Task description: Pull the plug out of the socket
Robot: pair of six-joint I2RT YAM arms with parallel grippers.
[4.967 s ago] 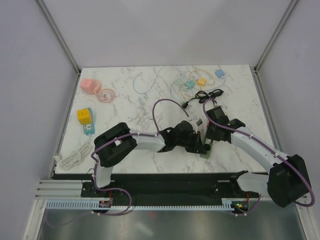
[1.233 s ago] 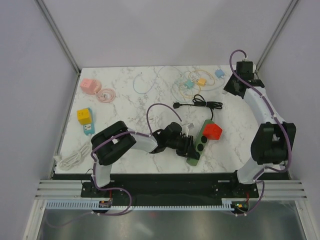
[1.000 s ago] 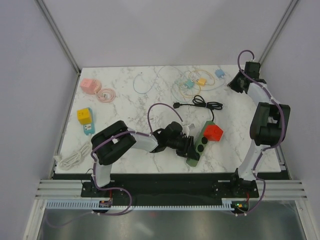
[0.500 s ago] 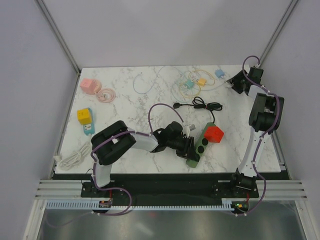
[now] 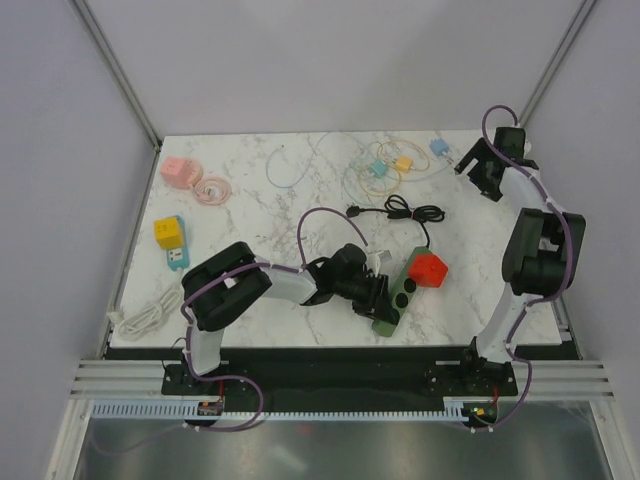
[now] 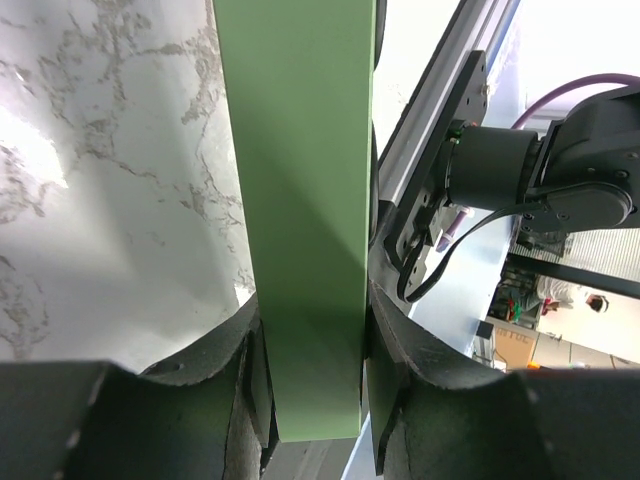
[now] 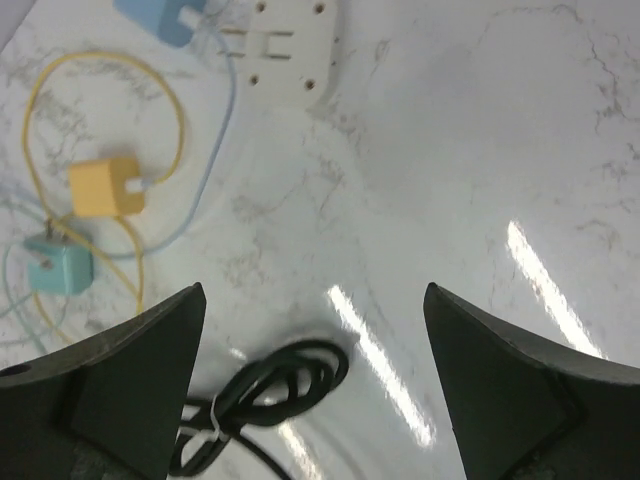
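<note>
The left gripper (image 6: 312,375) clamps the strip (image 6: 300,180) at its near end; the red plug (image 5: 426,267) on its far end lies well apart from the spread right gripper (image 5: 487,168).

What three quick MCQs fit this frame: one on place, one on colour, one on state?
1. Where is the right gripper? A) near the far right corner of the table B) at the near edge C) over the pink cable
2. Colour of the power strip in the left gripper? A) blue B) green C) pink
3. Right gripper state? A) shut on a cable B) shut, empty C) open, empty

1A: top view shows it there. 2B: green bar in its grip. 3C: wrist view shows a wide, empty gap.
</note>
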